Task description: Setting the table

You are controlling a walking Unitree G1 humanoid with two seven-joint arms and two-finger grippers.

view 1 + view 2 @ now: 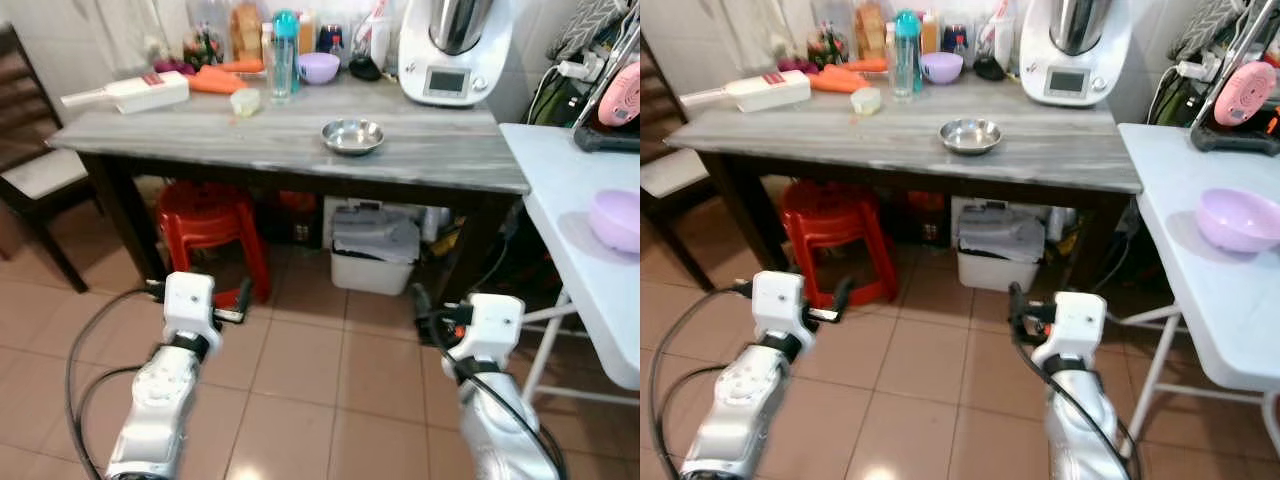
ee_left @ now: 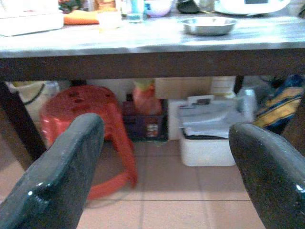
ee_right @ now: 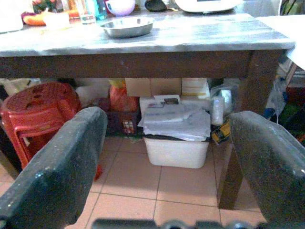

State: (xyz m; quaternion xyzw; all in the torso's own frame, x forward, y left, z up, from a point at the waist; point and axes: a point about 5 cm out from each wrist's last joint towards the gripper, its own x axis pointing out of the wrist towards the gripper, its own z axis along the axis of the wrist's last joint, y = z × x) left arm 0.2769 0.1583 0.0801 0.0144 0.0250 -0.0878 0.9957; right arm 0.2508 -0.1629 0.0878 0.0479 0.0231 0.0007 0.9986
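Observation:
A steel bowl (image 1: 352, 135) sits near the middle of the grey marble-look table (image 1: 200, 140). A larger purple bowl (image 1: 618, 218) rests on the white table (image 1: 560, 200) to my right, and a small purple bowl (image 1: 318, 67) stands among the clutter at the back. Both arms are held at about table height over the tiled floor, short of the grey table. My left gripper (image 2: 164, 138) is open and holds nothing; it faces the space under the table. My right gripper (image 3: 167, 129) is open and empty too, with the steel bowl (image 3: 127, 26) above its line of sight.
Under the grey table stand red stools (image 1: 208, 222) and a white bin (image 1: 374, 250). A dark chair (image 1: 30, 170) is at the left. A kitchen machine (image 1: 452, 50), a teal-capped bottle (image 1: 284, 52), carrots (image 1: 215, 80) and a white slicer (image 1: 135, 92) crowd the back.

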